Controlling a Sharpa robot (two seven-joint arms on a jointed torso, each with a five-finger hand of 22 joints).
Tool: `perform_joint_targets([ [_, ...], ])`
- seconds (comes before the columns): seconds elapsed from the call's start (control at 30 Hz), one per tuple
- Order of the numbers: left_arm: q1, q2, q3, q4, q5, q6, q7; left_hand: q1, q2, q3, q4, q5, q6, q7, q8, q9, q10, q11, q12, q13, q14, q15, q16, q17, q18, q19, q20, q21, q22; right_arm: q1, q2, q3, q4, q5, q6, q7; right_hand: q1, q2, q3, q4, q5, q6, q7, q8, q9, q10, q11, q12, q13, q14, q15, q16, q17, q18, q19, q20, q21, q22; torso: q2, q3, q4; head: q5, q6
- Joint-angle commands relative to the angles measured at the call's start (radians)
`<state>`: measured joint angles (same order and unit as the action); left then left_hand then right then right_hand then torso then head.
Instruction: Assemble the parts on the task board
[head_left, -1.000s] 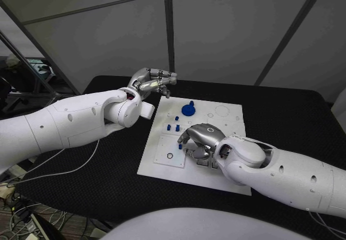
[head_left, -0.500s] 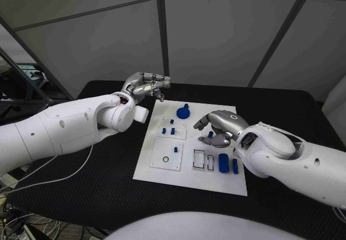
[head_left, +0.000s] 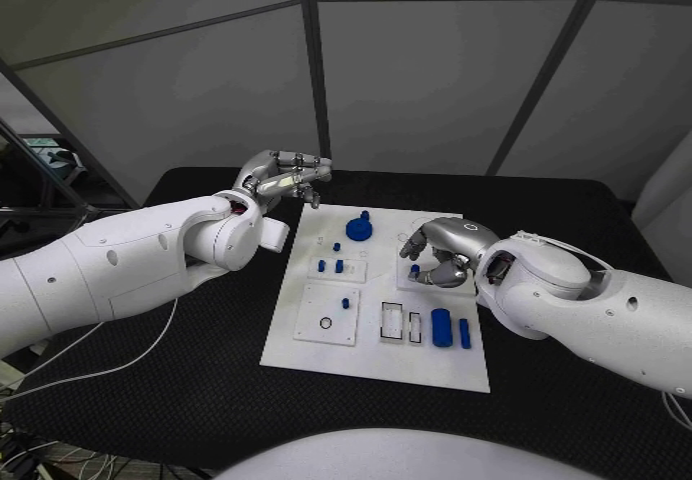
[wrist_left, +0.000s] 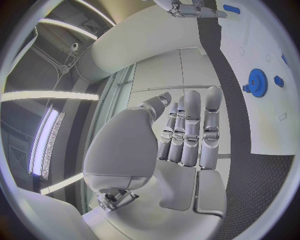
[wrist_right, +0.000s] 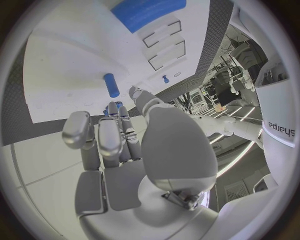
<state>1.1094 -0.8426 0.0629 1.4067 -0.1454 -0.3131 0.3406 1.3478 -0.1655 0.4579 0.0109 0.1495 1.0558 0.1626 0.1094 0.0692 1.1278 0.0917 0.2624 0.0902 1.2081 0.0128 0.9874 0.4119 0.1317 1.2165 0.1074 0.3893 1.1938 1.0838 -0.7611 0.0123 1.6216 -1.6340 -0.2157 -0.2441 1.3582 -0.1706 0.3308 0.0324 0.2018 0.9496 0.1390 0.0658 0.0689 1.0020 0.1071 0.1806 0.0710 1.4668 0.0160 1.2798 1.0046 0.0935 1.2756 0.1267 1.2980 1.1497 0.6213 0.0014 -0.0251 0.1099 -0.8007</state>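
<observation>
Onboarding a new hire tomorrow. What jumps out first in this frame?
The white task board lies mid-table, dotted with small blue parts, the boldest a round blue gear-like part near its far edge. The right hand hovers curled over the board's far right area, just above a small blue peg. The left hand hangs past the board's far left corner, over the black table, holding nothing visible.

Overhead head view (wrists close) above task board (head_left: 378, 337)
</observation>
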Motion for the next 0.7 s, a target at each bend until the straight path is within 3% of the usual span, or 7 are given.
perform_joint_targets([
  [0.03,0.001,0.001,0.001,-0.001,0.003,0.016,0.001,-0.002,0.009,-0.006,0.000,-0.004,-0.001,0.003,-0.007,-0.001,-0.006,0.002,0.004,0.001,-0.005,0.000,-0.005,-0.001,0.050,-0.001,0.004,-0.006,-0.001,0.002,0.006,0.001,-0.010,0.004,0.055,-0.015,0.010,0.003,-0.007,-0.001,0.007,0.010,0.000,0.004,0.002,-0.010,-0.002,0.008,0.001,0.005,0.004,0.003,-0.003,0.006,-0.002,0.000,-0.003,-0.001,-0.001,-0.0008,0.0015,0.001,0.000],
  [0.13,0.001,0.000,0.001,-0.002,0.003,0.016,0.001,-0.002,0.010,-0.007,0.000,-0.004,-0.001,0.003,-0.007,-0.001,-0.006,0.002,0.004,0.001,-0.005,0.000,-0.005,-0.001,0.050,-0.001,0.004,-0.006,-0.002,0.002,0.013,0.001,-0.024,0.003,0.066,-0.016,0.015,0.009,-0.008,0.001,0.011,0.015,0.002,0.005,0.002,-0.009,-0.002,0.017,0.001,0.004,0.003,0.000,-0.009,0.005,0.001,0.000,-0.002,0.002,-0.001,-0.0018,0.0014,-0.001,0.001],
  [0.33,0.001,-0.001,0.001,-0.002,0.003,0.016,0.000,-0.002,0.010,-0.007,0.000,-0.004,-0.001,0.003,-0.007,-0.001,-0.007,0.002,0.005,0.001,-0.006,0.000,-0.005,-0.002,0.050,-0.001,0.004,-0.007,-0.002,0.002,0.023,0.000,-0.039,0.004,0.091,-0.023,0.030,0.029,0.006,0.007,0.011,0.041,0.007,0.012,0.004,0.009,-0.008,0.045,0.000,0.006,-0.002,0.004,-0.005,0.002,0.015,-0.004,0.010,0.018,0.001,-0.0003,0.0001,0.001,0.001],
  [0.7,0.001,-0.002,0.000,-0.003,0.003,0.017,0.000,-0.002,0.010,-0.007,0.000,-0.004,-0.001,0.003,-0.007,-0.001,-0.007,0.002,0.005,0.001,-0.006,0.000,-0.005,-0.002,0.050,-0.001,0.004,-0.007,-0.002,0.002,0.029,-0.002,-0.056,-0.013,0.104,-0.037,0.043,0.035,0.030,0.008,0.005,0.071,0.012,0.019,0.006,0.015,-0.009,0.057,-0.005,0.007,-0.003,0.007,-0.003,0.001,0.020,-0.007,0.013,0.023,0.000,-0.0001,0.0005,-0.002,-0.001],
])
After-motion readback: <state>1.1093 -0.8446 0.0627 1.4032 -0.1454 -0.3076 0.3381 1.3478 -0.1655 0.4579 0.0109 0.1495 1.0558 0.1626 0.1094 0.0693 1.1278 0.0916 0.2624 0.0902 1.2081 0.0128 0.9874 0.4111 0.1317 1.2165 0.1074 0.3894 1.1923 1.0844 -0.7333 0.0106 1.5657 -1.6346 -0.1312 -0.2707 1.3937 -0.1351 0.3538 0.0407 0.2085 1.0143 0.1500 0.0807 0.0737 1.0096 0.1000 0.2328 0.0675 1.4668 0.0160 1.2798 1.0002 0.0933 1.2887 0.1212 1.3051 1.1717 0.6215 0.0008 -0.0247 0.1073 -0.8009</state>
